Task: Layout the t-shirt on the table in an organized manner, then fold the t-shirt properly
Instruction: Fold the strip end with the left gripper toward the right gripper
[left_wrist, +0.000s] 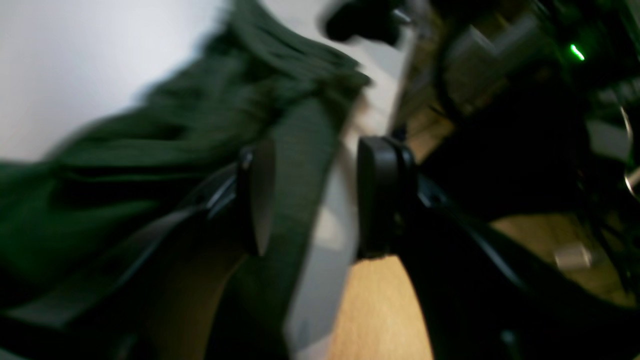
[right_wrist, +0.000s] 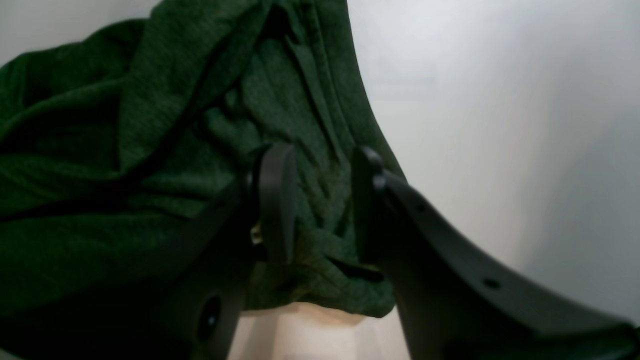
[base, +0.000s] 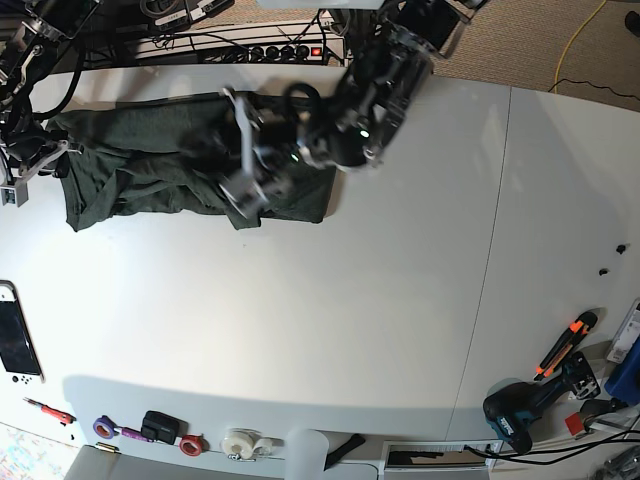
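The dark green t-shirt (base: 150, 165) lies bunched and creased at the far left of the white table (base: 350, 330). My left gripper (base: 243, 200) reaches over its right part. In the left wrist view, which is blurred, the left gripper (left_wrist: 317, 165) is open, and a strip of the t-shirt (left_wrist: 300, 165) runs between the pads, against the left one only. My right gripper (base: 25, 170) is at the shirt's left edge. In the right wrist view the right gripper (right_wrist: 322, 160) has its jaws apart, with folds of the t-shirt (right_wrist: 150, 125) showing in the gap.
A seam (base: 490, 250) crosses the table on the right. Along the near edge lie tape rolls (base: 240, 442), a drill (base: 520, 410) and an orange-handled tool (base: 565, 340). A handheld device (base: 15, 340) sits at the left edge, with cables and a power strip (base: 290, 50) behind the table.
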